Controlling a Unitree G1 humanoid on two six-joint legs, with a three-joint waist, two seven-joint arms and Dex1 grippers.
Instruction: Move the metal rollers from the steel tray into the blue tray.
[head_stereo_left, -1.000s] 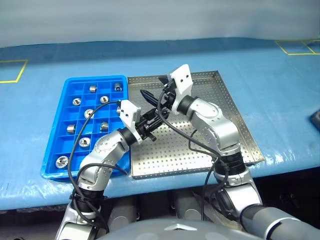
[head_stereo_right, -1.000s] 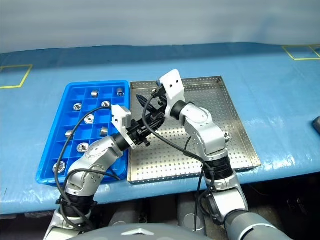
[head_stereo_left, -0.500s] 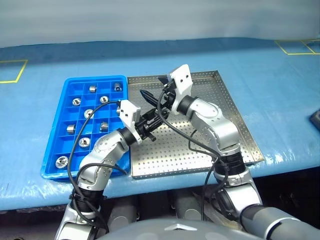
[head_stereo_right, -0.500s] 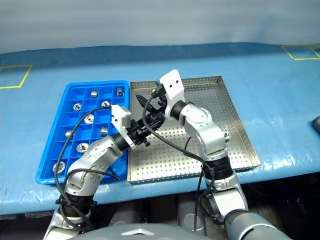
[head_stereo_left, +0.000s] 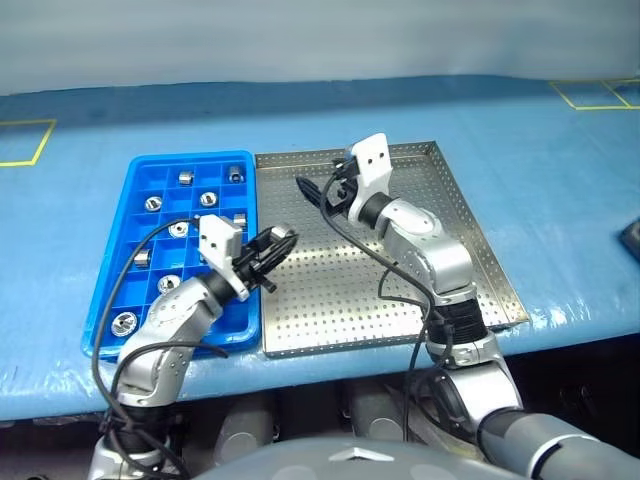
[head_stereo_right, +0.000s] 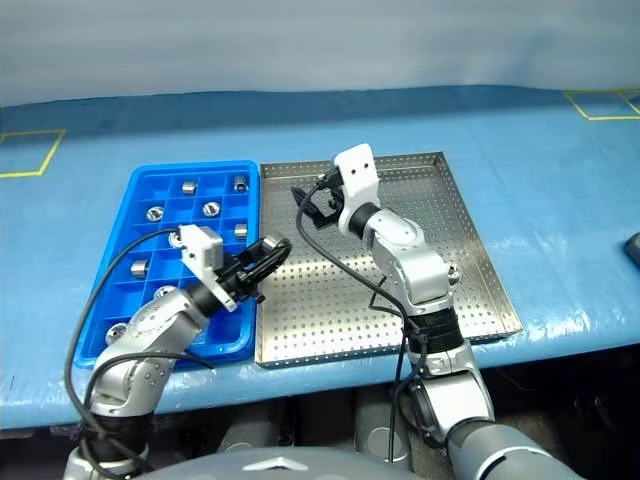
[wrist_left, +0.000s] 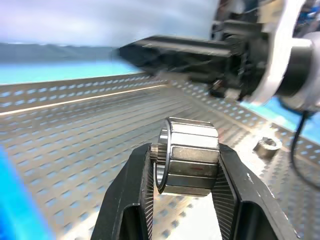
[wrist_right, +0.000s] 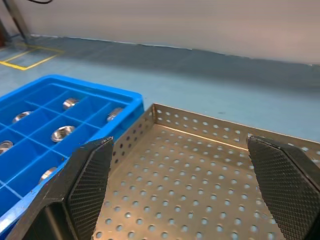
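On the blue-covered table, the steel tray (head_stereo_left: 400, 270) and the blue tray (head_stereo_left: 120, 290) are lying side by side with their rims touching, and I am working between them. My left gripper (head_stereo_right: 268, 252) is clamping one roller (wrist_left: 189, 156) between its two fingers, and it is hanging over the seam where the two trays meet, not yet above any compartment. My right gripper (wrist_right: 185, 195) is standing wide with nothing in it, over the far part of the steel tray near the blue tray's corner.

Roughly ten rollers (head_stereo_left: 186, 177) are sitting in the blue tray's compartments already, so I am judging most of the job as done. I am counting one roller (head_stereo_right: 452, 270) left on the steel tray, near its right rim and partly hidden behind my right arm; the left wrist view is also showing it lying on the perforated floor. I cannot tell whether my arms are covering any others.

What I am reckoning is left: setting the held roller into a free compartment, with several looking vacant, then fetching the one by the right rim.
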